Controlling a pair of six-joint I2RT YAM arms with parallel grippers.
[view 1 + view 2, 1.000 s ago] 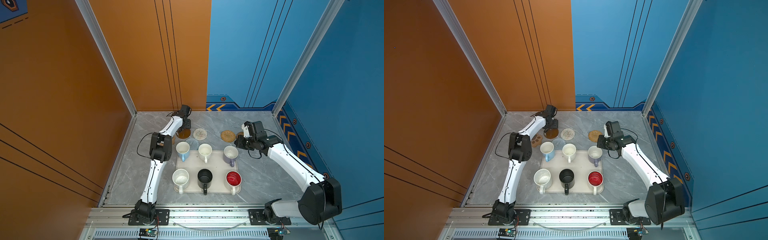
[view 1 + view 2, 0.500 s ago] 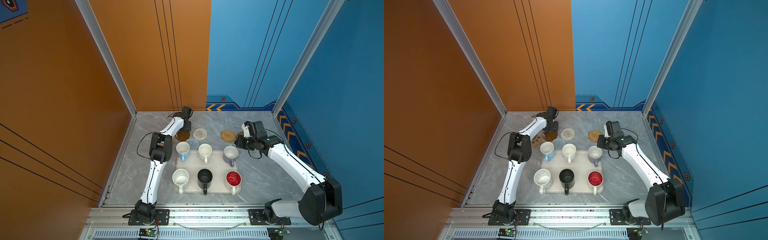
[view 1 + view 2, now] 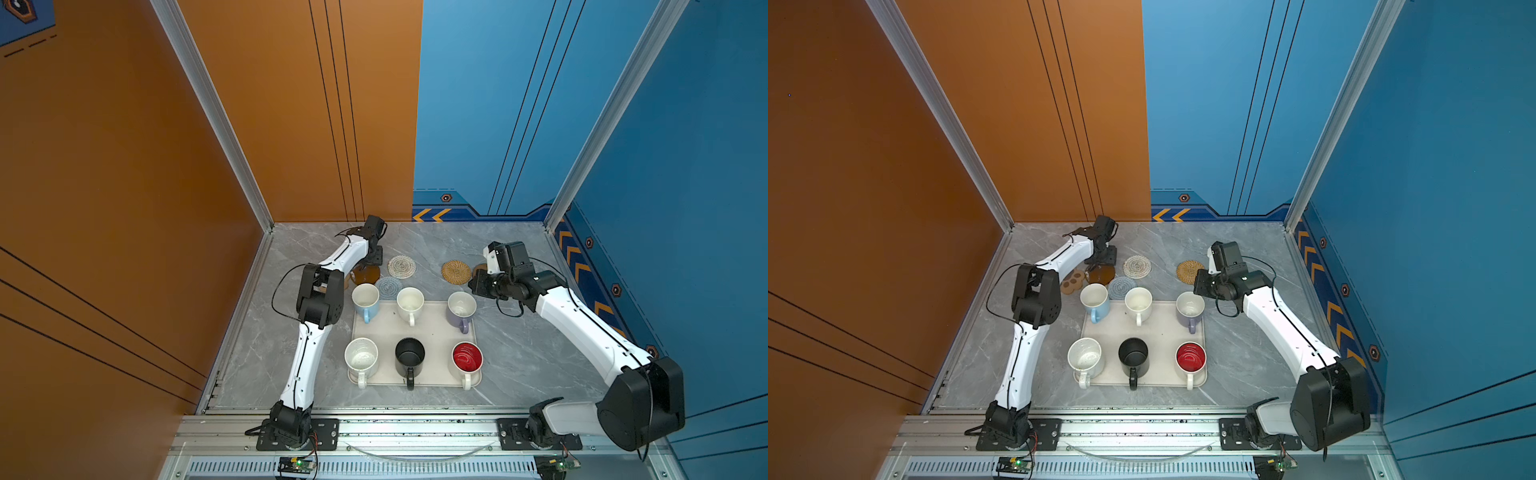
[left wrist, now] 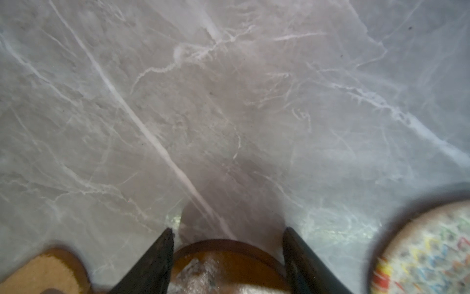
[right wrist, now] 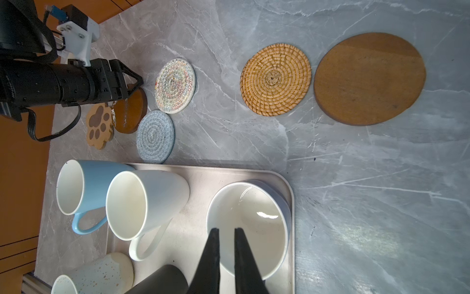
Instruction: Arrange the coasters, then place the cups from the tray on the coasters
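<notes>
Blurred, cut off: brown disc (image 4: 229, 254), paw coaster (image 4: 43, 269).

- Cups, six: light blue cup (image 3: 365, 297), cream-white cup (image 3: 410, 300), lavender cup (image 3: 461, 305), speckled white cup (image 3: 361, 358), black cup (image 3: 409, 356), red-lined white cup (image 3: 467, 356).
- Coasters, six: paw-shaped coaster (image 5: 99, 126), dark wooden disc (image 5: 131, 112), lighter wooden disc (image 5: 370, 79), woven white coaster (image 5: 175, 85), grey-blue coaster (image 5: 155, 137), rattan coaster (image 5: 276, 79).
- Cream-beige tray (image 3: 434, 328), one.
- Robot arms, two: left arm (image 3: 307, 361), right arm (image 3: 582, 320).

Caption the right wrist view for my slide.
Shut right tool aimed at the lavender mug on the tray, coasters spread beyond.
</notes>
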